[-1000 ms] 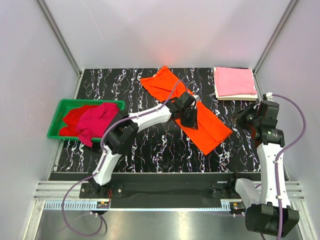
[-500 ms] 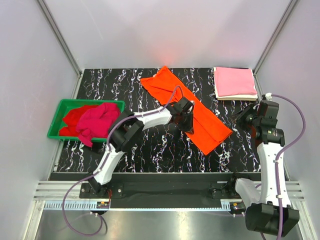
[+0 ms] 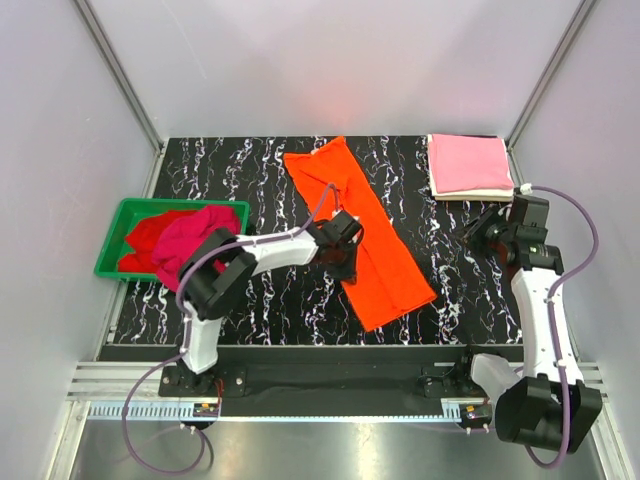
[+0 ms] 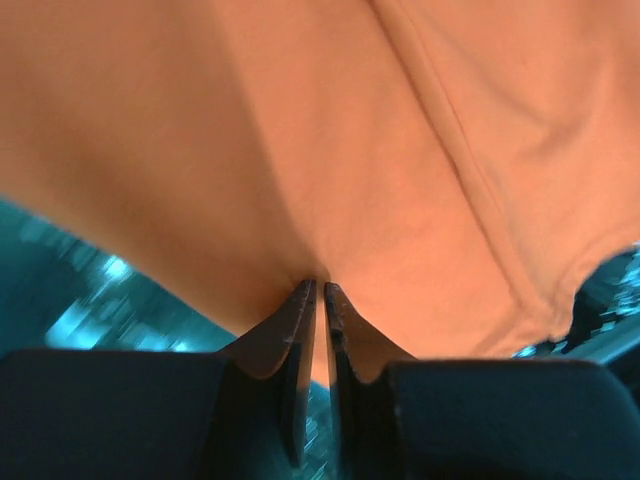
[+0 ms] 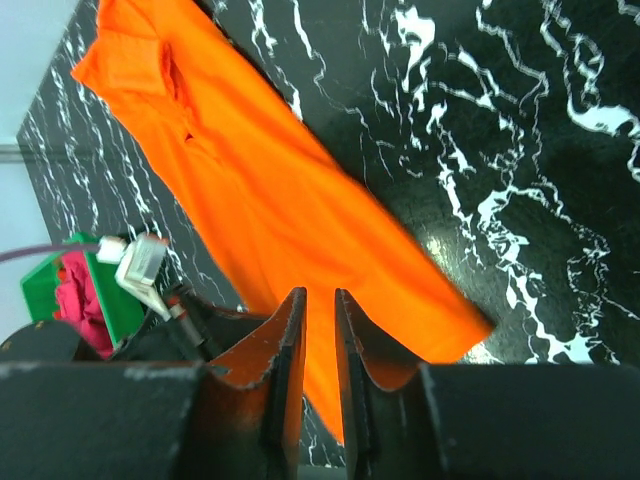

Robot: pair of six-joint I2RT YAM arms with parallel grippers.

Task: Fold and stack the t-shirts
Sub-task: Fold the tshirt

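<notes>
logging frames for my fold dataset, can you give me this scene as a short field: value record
left claw: shut on the orange t-shirt, at its long edge nearer the bin
right claw: narrowly open, holding nothing
orange t-shirt: long strip lying diagonally on the table
stack: pink t-shirt folded on cream t-shirt, far right corner
green bin: holds crumpled magenta t-shirt and red t-shirt
</notes>
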